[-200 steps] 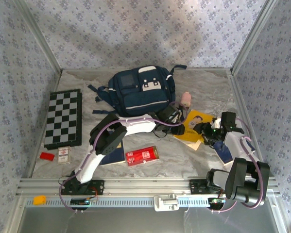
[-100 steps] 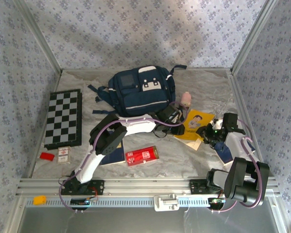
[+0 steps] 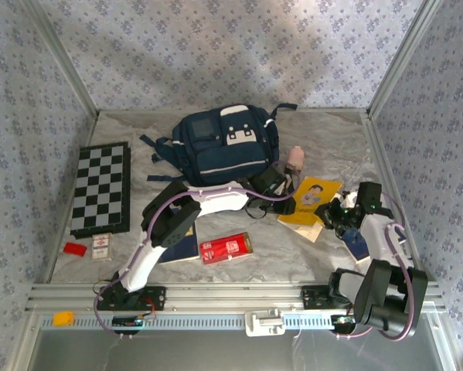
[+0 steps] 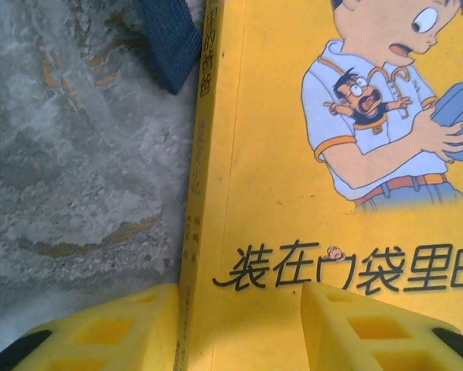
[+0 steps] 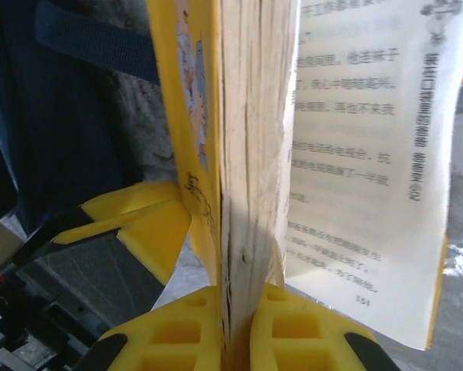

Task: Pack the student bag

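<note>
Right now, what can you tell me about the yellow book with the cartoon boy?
The yellow book is a paperback with a cartoon boy and black Chinese lettering on its cover. It is held tilted up over the marbled table, right of the student bag. The right gripper pinches its pale page block, one printed page fanning loose. The left gripper stands open over its spine.

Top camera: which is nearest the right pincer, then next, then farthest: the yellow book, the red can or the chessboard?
1. The yellow book: clamped in the right pincer, on the right side.
2. The red can: near the front, in the middle.
3. The chessboard: far over on the left.
</note>
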